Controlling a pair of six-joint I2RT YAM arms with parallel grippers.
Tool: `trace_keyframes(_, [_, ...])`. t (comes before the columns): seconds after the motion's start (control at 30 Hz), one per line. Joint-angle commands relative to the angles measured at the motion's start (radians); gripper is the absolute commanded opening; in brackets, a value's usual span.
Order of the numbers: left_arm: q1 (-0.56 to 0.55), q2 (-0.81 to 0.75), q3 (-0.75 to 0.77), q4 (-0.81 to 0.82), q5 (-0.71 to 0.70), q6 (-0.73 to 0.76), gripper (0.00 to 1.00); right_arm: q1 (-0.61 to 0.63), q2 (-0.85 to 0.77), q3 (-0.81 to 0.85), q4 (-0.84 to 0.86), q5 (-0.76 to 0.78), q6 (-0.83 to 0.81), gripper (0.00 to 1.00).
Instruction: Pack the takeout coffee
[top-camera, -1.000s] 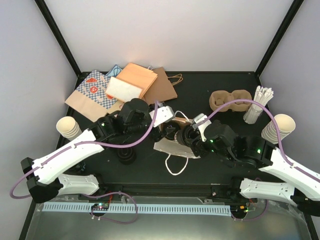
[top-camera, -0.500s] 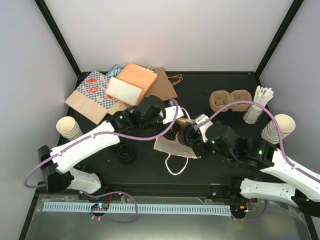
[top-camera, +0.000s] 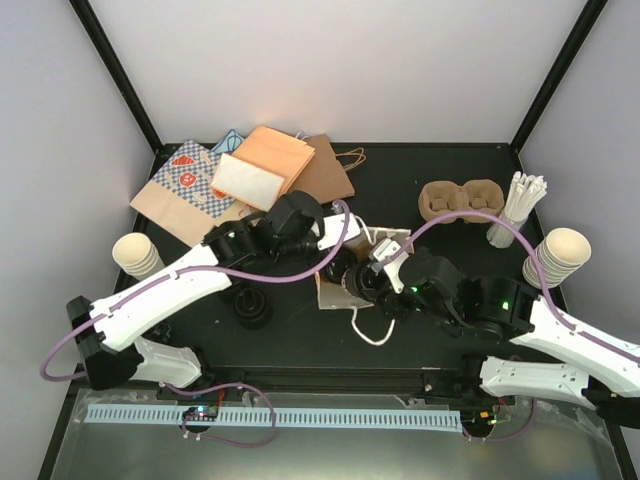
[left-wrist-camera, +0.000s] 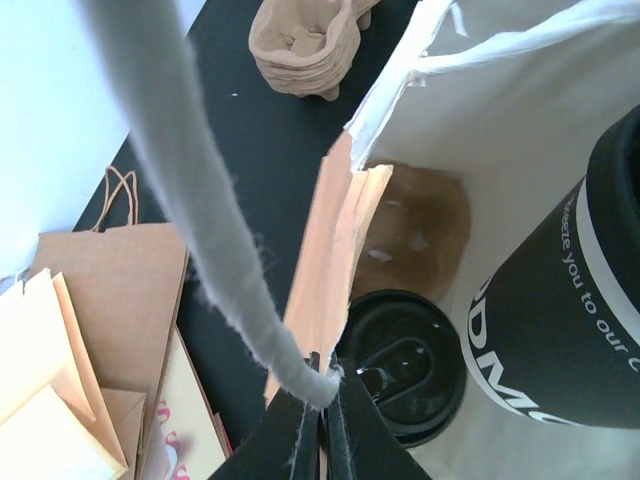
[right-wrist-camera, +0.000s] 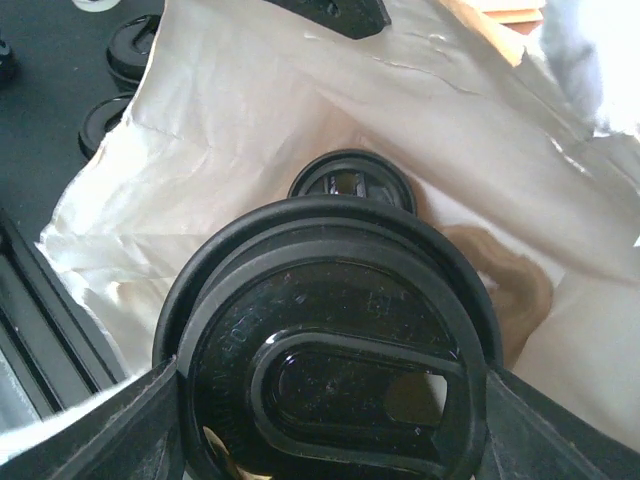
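Takeout coffee cup (left-wrist-camera: 560, 330) sits in the mouth of the white paper bag (right-wrist-camera: 200, 170), which stands at the centre of the counter (top-camera: 400, 170) with its opening facing up

Bag: creased paper, inner walls pale. In the right wrist view the paper stands clear of the cup on the left, far and right sides. A white handle loop (top-camera: 372, 330) hangs toward the near edge.

Cup: dark wall with white lettering and a black lid (right-wrist-camera: 330, 440). It is tilted, base leading into the bag and lid toward the right wrist.

Second lidded cup (left-wrist-camera: 400, 365): deeper in the bag, just beyond the first. Whether the two touch cannot be told.

Brown pulp carrier (left-wrist-camera: 420, 230): part of it shows against the bag's inner wall behind the second cup.

Right end effector (right-wrist-camera: 330, 372): spread wide, one finger on each side of the cup at the lid, clamping it.

Left end effector (left-wrist-camera: 323, 382): tips pressed together, pinching the bag's rim where the twisted handle meets it.

Room: bare counter lies beyond the bag, between the flat paper bags (top-camera: 250, 175) at far left and the stacked carriers (top-camera: 460, 197) at far right. Loose lids (top-camera: 253, 306) lie near the bag's left
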Motion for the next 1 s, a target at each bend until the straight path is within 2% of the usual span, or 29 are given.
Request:
trace_keyframes(0.0, [-0.004, -0.105, -0.037, -0.006, -0.02, -0.004, 0.02, 0.049, 0.002, 0.016, 0.046, 0.027, -0.072, 0.58])
trace_keyframes(0.23, [-0.004, -0.204, -0.134, 0.007, -0.006, -0.016, 0.02, 0.113, 0.019, 0.01, 0.039, 0.087, -0.148, 0.58])
trace_keyframes(0.33, [-0.005, -0.239, -0.178, 0.026, 0.019, -0.009, 0.02, 0.179, 0.017, -0.024, 0.06, 0.186, -0.187, 0.57])
trace_keyframes(0.53, [-0.012, -0.265, -0.207, 0.023, 0.059, -0.022, 0.02, 0.267, 0.002, -0.106, 0.116, 0.282, -0.348, 0.57])
trace_keyframes(0.73, [-0.038, -0.285, -0.222, 0.033, 0.08, -0.022, 0.02, 0.29, 0.016, -0.126, 0.068, 0.34, -0.486, 0.58])
trace_keyframes(0.97, [-0.101, -0.256, -0.199, 0.038, 0.04, -0.009, 0.02, 0.291, 0.002, -0.089, 0.056, 0.331, -0.555, 0.58])
